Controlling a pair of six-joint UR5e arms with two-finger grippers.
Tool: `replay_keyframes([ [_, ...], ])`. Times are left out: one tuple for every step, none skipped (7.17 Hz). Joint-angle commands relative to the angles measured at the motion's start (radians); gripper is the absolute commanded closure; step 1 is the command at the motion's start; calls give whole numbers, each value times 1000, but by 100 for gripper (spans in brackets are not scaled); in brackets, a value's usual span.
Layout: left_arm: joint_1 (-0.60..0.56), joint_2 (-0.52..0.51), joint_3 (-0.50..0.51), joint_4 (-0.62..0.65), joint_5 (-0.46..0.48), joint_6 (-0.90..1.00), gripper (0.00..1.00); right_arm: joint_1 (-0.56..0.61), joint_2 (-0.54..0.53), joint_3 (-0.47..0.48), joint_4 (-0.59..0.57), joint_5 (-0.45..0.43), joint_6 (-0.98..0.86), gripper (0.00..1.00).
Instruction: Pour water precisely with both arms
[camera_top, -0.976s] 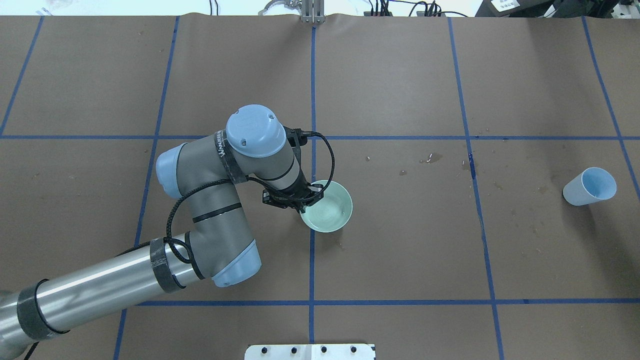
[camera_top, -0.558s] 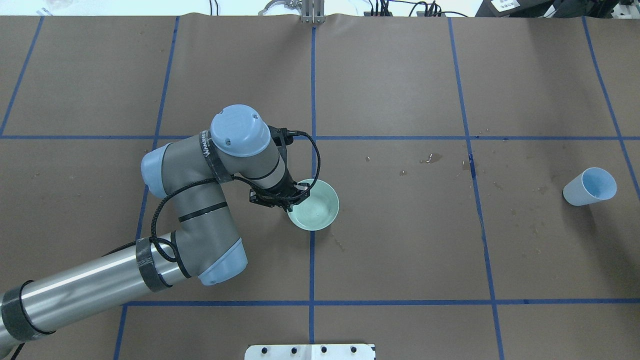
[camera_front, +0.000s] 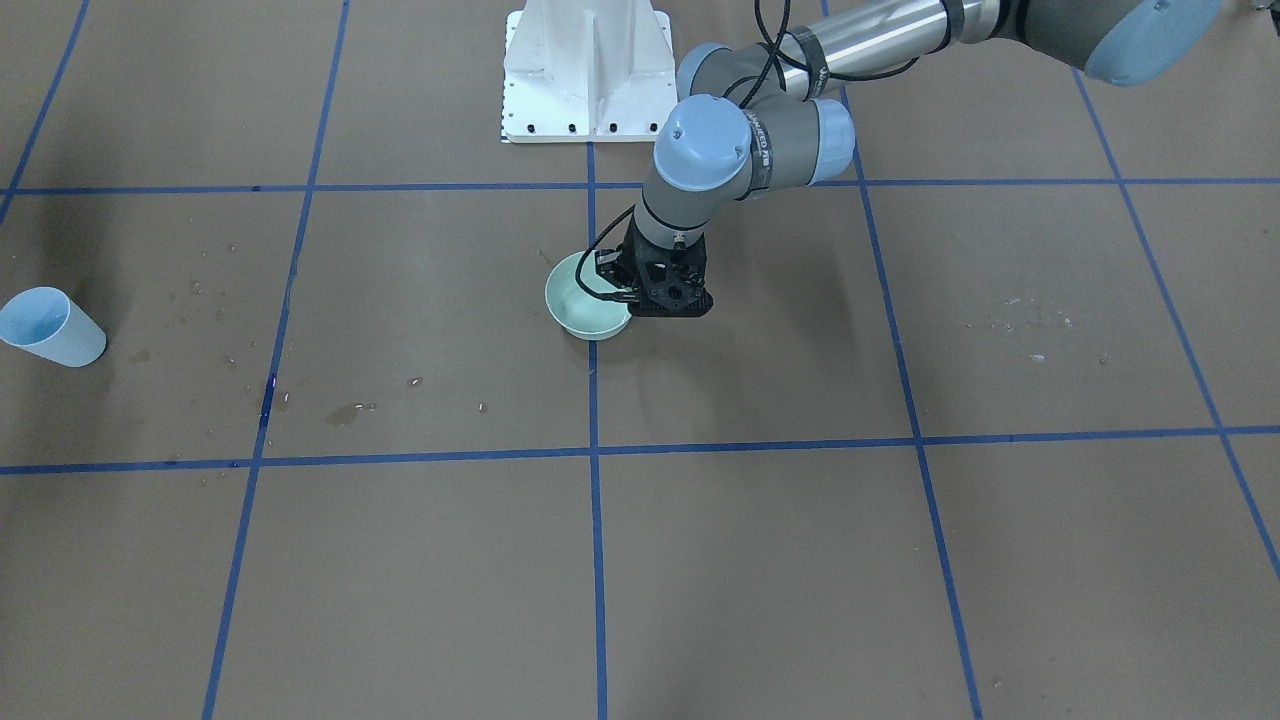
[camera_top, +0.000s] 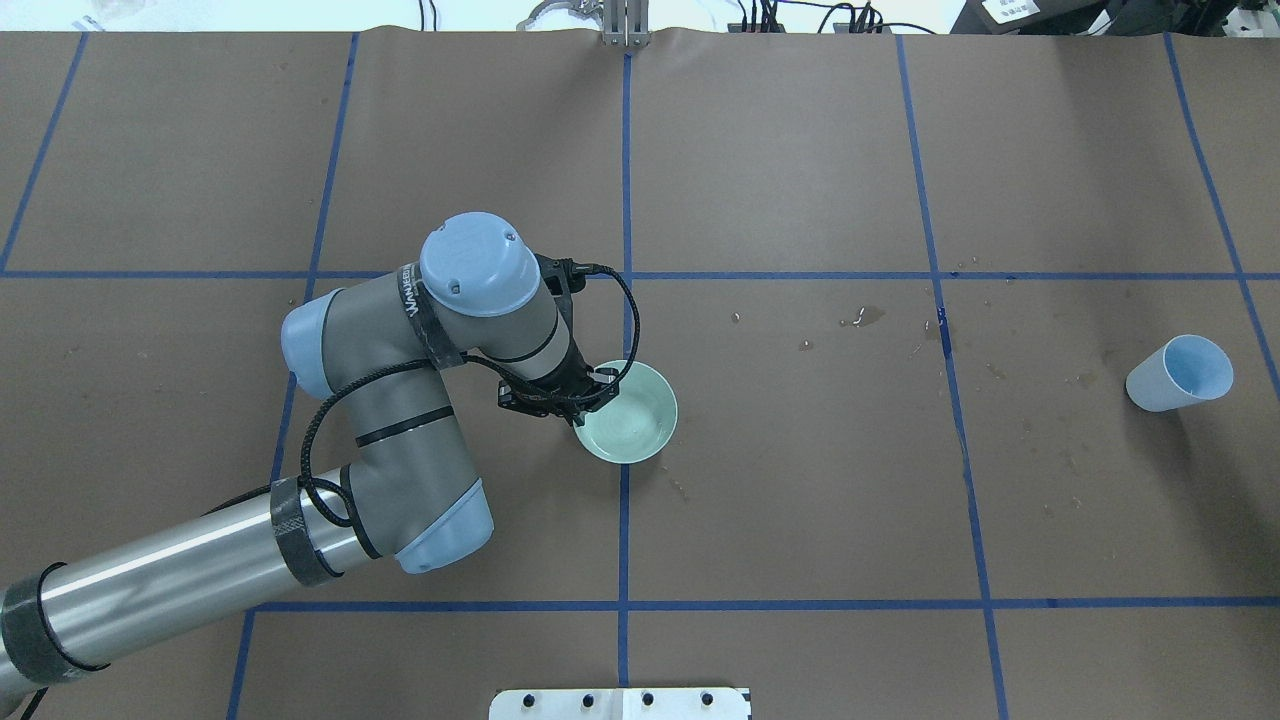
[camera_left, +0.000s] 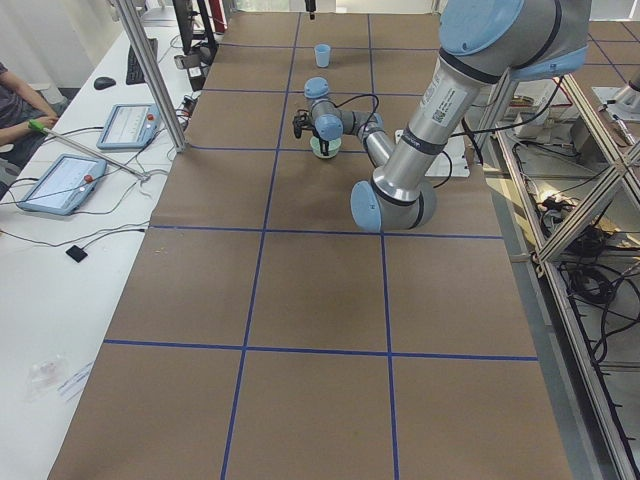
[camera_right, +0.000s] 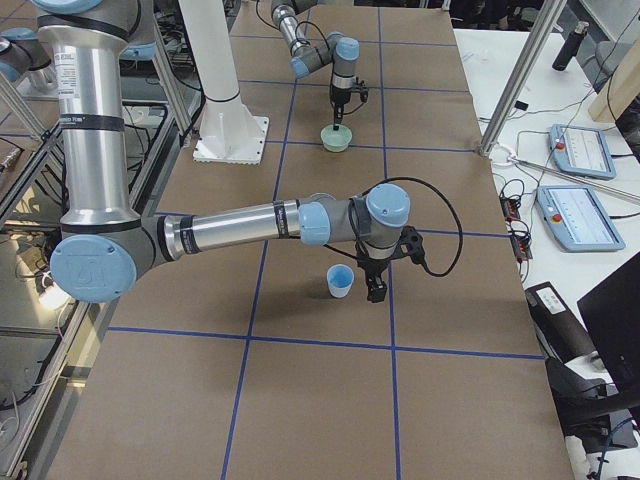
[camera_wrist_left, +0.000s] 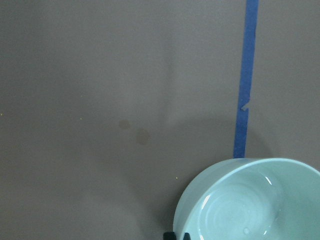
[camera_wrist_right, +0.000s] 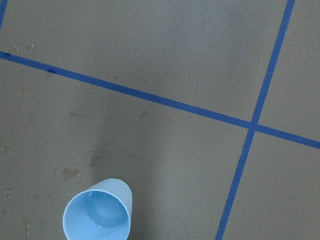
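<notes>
Overhead exterior: left arm is seen reaching in from the lower left, wrist bent down over the table. Left gripper is set on the near-left rim of the bowl, fingers narrow and pinched on that rim. Two black fingertips are seen at the rim in the left wrist view. The bowl is pale green, upright, mouth up, and sits over the centre blue tape line. Whether it rests on the table or is held just above it cannot be told. A few small glints are seen inside it in the left wrist view; too faint to call.

Cup is pale blue, standing on its base at the far right of the table, well apart from the bowl. Water is seen as a small glinting pool in the bottom of the cup.

Right arm is caught mainly in the exterior right view, stretched across the table. Right gripper is pointed down high above the table near the cup. It is not touching the cup, and finger spacing cannot be judged from that view; no fingers are seen in the right wrist view.

Dried or wet spots are scattered on the brown cover between bowl and cup.
</notes>
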Motion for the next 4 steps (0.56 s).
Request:
replay_keyframes([
  [1, 0, 1, -3, 2, 0, 78, 0, 0, 0, 0, -1, 2, 0],
  [1, 0, 1, -3, 2, 1, 53, 0, 0, -2, 0, -1, 2, 0],
  [0, -3, -1, -4, 2, 1, 25, 0, 0, -2, 3, -2, 0, 0],
  [-8, -3, -19, -3, 0, 1, 7, 0, 0, -3, 24, -2, 2, 0],
])
